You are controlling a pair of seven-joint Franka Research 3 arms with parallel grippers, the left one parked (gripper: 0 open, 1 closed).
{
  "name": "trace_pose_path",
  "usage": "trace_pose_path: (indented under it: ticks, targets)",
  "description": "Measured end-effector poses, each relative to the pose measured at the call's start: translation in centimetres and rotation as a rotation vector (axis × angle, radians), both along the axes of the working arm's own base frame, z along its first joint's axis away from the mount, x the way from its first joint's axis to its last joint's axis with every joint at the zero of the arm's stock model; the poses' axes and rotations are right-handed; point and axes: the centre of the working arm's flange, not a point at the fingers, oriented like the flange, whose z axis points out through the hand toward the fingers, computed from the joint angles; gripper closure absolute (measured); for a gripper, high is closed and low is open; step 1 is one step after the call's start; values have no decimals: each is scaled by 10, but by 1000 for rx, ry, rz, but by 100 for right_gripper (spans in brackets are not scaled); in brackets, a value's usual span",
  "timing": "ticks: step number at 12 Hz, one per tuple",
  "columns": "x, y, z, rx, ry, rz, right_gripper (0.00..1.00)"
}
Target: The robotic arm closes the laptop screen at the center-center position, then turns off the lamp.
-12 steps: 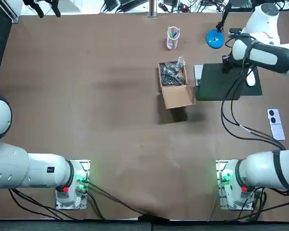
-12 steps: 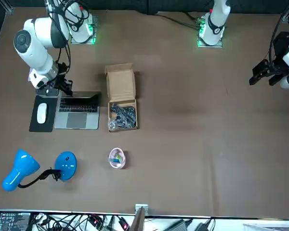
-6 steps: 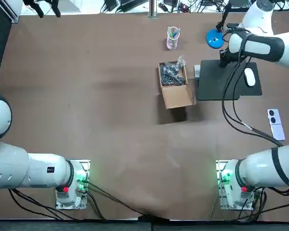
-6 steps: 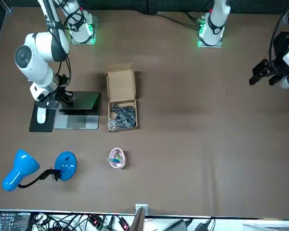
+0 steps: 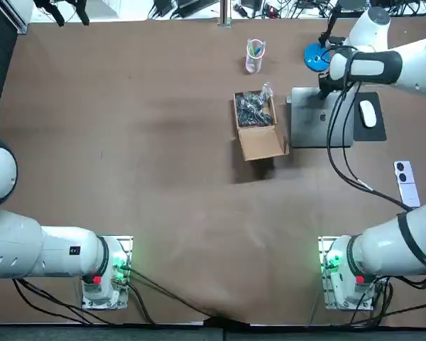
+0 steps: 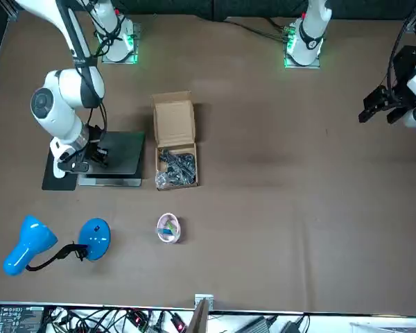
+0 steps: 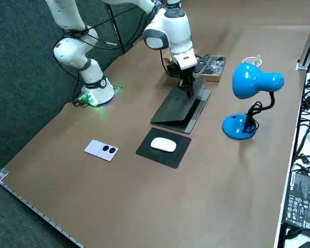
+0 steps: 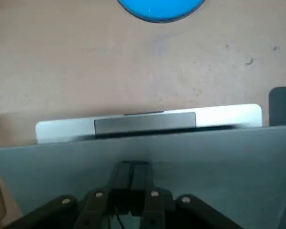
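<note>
The grey laptop (image 5: pixel 319 122) (image 6: pixel 121 154) (image 7: pixel 178 108) lies right of the cardboard box, its lid tilted low over the base with a narrow gap left at the lamp-side edge. My right gripper (image 5: pixel 322 90) (image 6: pixel 80 162) (image 7: pixel 188 89) (image 8: pixel 132 177) is shut, its fingertips pressed together on the outside of the lid. In the wrist view a silver strip of the base (image 8: pixel 148 122) shows beyond the lid's edge. The blue desk lamp (image 7: pixel 253 80) stands past the laptop, its round base (image 5: pixel 316 57) (image 6: pixel 95 236) (image 8: pixel 159 5) close to the gripper.
An open cardboard box (image 5: pixel 258 126) (image 6: pixel 175 139) holding metal parts sits beside the laptop. A pink cup (image 5: pixel 254 55) (image 6: pixel 168 227) with pens stands beyond it. A white mouse (image 5: pixel 368 114) (image 7: pixel 164 145) rests on a black pad, and a pale phone (image 5: pixel 406 182) (image 7: pixel 102 150) lies nearer the right arm's base.
The laptop lid has swung from open down to nearly flat. My right gripper moved toward the lamp side and lower, pushing the lid.
</note>
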Motion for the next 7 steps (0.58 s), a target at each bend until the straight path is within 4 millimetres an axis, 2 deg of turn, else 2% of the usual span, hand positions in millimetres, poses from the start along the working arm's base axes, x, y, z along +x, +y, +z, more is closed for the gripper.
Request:
trace_pose_path:
  ticks: [4, 7]
  targets:
    - [5, 0, -24, 3, -23, -4, 98]
    - [7, 0, -31, 4, -25, -5, 98]
